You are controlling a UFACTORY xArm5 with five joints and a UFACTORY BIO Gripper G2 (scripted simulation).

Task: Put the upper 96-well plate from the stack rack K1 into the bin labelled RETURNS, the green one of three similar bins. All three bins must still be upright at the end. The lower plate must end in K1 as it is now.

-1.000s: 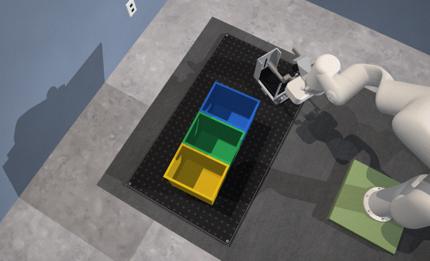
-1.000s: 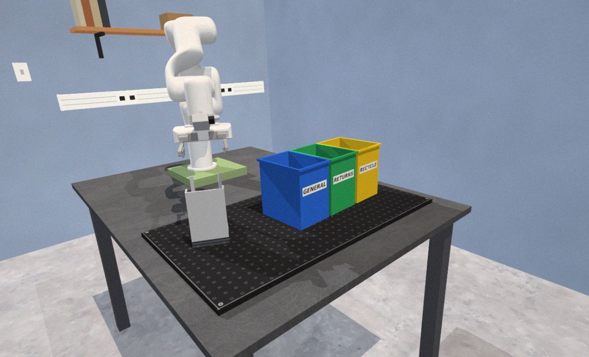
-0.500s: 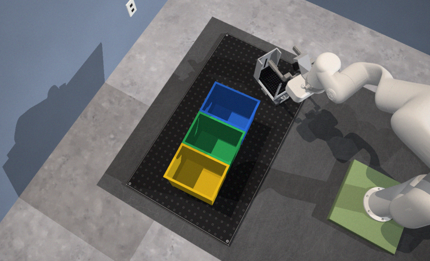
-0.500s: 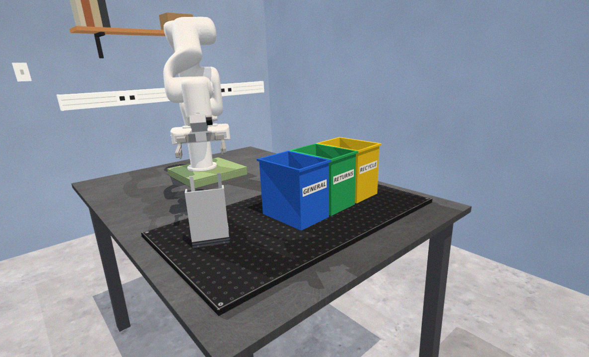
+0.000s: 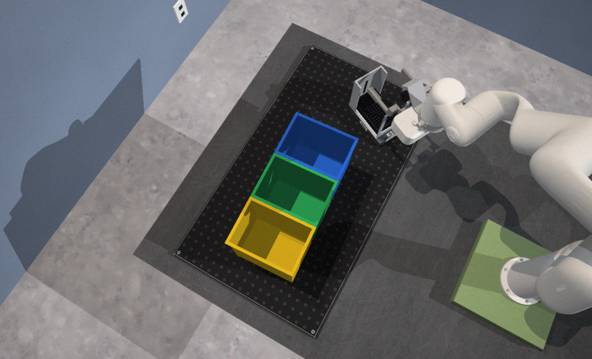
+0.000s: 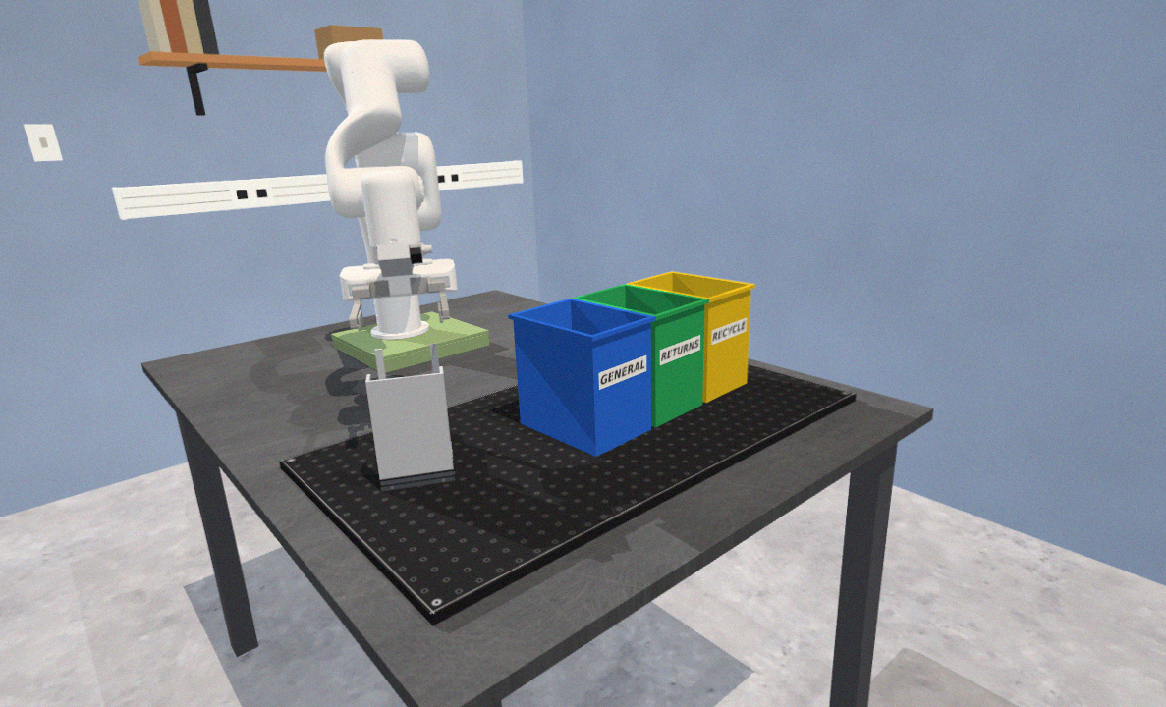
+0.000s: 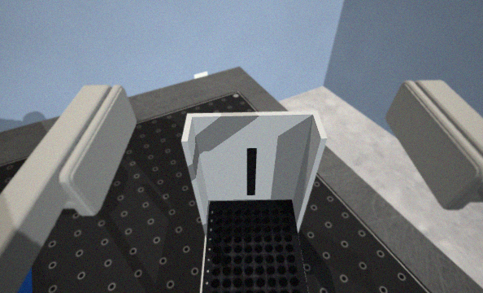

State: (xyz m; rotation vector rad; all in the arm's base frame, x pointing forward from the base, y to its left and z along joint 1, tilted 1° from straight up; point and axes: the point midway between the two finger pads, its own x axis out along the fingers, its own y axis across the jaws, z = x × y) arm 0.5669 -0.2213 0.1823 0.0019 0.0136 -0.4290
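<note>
Spread well apart, the tool's (image 5: 388,81) (image 6: 400,319) (image 7: 266,122) two fingers have nothing between them. From the wrist they appear on either side of the stack rack K1 (image 5: 383,73) (image 6: 411,426) (image 7: 225,171), with its slotted back panel between them in that view. From above, one finger covers part of the dark plate.

The upper 96-well plate (image 5: 369,106) (image 7: 251,248) lies in K1, its rows of wells facing up—the lower plate is hidden from sight. K1 stands upright on the perforated black board (image 5: 217,214) (image 6: 516,545) (image 7: 144,228), which rests on the dark counter (image 5: 400,285) (image 6: 244,378) (image 7: 225,81).

Near the rack, three bins stand upright in a row: blue GENERAL bin (image 5: 320,133) (image 6: 560,387) (image 7: 26,281) closest to K1, green RETURNS bin (image 5: 306,180) (image 6: 679,387) in the middle, yellow RECYCLE bin (image 5: 262,265) (image 6: 727,369) farthest from it. No plate shows inside the green one. Beyond the board, the white arm (image 5: 556,133) (image 6: 389,206) rises from a light green block (image 5: 476,268) (image 6: 358,345).
</note>
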